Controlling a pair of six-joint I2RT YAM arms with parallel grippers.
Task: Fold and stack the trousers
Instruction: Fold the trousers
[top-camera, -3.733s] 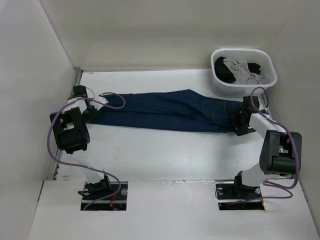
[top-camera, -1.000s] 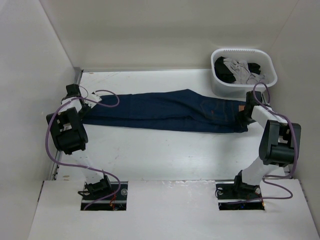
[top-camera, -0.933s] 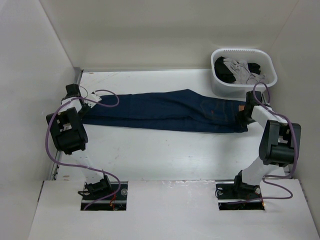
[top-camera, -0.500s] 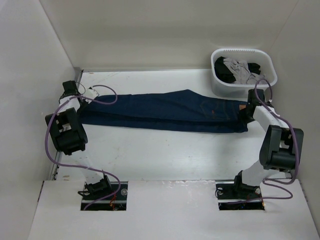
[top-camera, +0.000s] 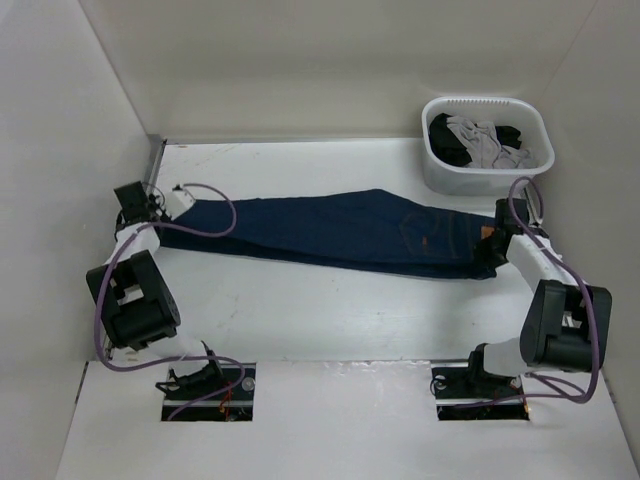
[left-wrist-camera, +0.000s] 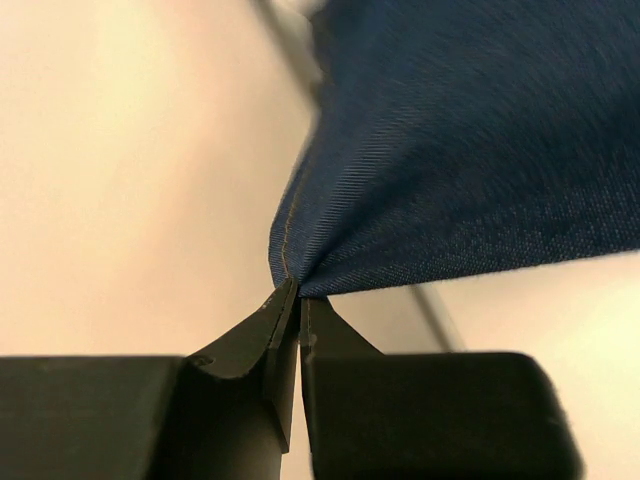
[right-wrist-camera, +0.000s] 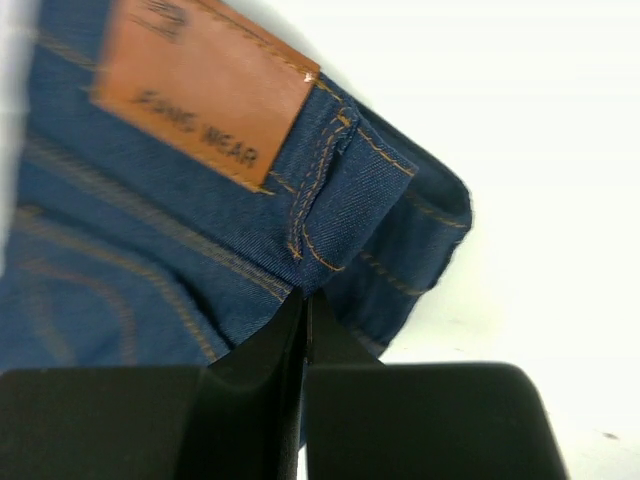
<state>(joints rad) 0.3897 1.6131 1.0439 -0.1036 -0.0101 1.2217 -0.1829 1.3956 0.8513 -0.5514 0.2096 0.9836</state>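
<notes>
Trousers (top-camera: 340, 232) lie stretched lengthwise across the table (top-camera: 300, 310) — left gripper (left-wrist-camera: 292, 300) jaws pinched tight on the leg-end edge, right gripper (right-wrist-camera: 303, 303) jaws clamped on the waistband just below the leather patch (right-wrist-camera: 200, 95).

- Up close in the left wrist view, the trousers (left-wrist-camera: 480, 150) show dark navy denim, matt, with a coarse diagonal twill grain.
- On the waistband, the patch (right-wrist-camera: 200, 90) is tan and leather-like, smooth, faintly shiny, with lettering pressed in.
- The stitching (right-wrist-camera: 318, 190) is orange-tan thread, sitting raised on the cloth.
- The left claw (left-wrist-camera: 290, 305) and the right claw (right-wrist-camera: 303, 310) look like black hard plastic, smooth and matt.
- The table (top-camera: 330, 305) is white, smooth and mostly matt.
- The basket (top-camera: 460, 178) is white plastic with a ribbed rim and a slight gloss.
- Inside it, the garments (top-camera: 485, 143) are soft, rumpled grey and black cloth.
- The cable (top-camera: 512, 200) has a smooth purple jacket.
</notes>
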